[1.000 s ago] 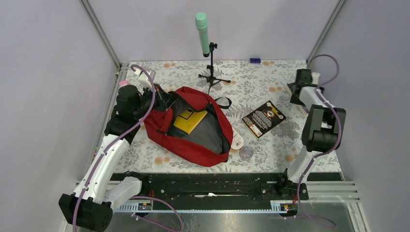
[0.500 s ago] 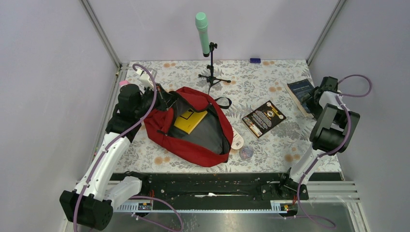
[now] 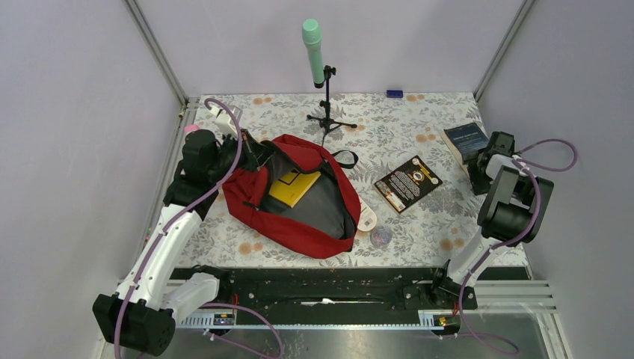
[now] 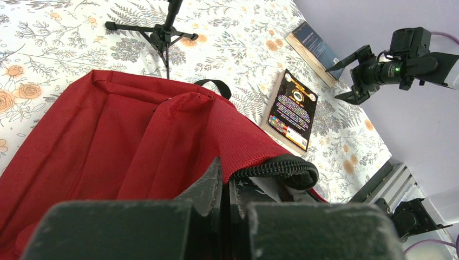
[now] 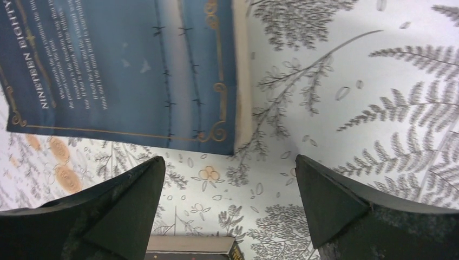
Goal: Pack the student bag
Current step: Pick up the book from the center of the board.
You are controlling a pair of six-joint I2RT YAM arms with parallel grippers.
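- student bag (image 3: 299,217) lies open just in front of the mic stand (image 3: 329,116); if its rim slips, the mouth sags shut.
- left gripper (image 4: 225,181), front-left of the stand, is clamped on the bag's zipper edge; it's a thin pinch and may pull free.
- right gripper (image 5: 228,162), far right of the stand, jaws spread just off the blue book's (image 5: 124,65) corner; the flat book may skid away.

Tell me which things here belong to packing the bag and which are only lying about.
Job: red fabric backpack, flat yellow book inside it, black paperback book, blue paperback book, left hand pinching the backpack's rim, open right hand.
Lying about: green microphone on a black tripod, small blue block.
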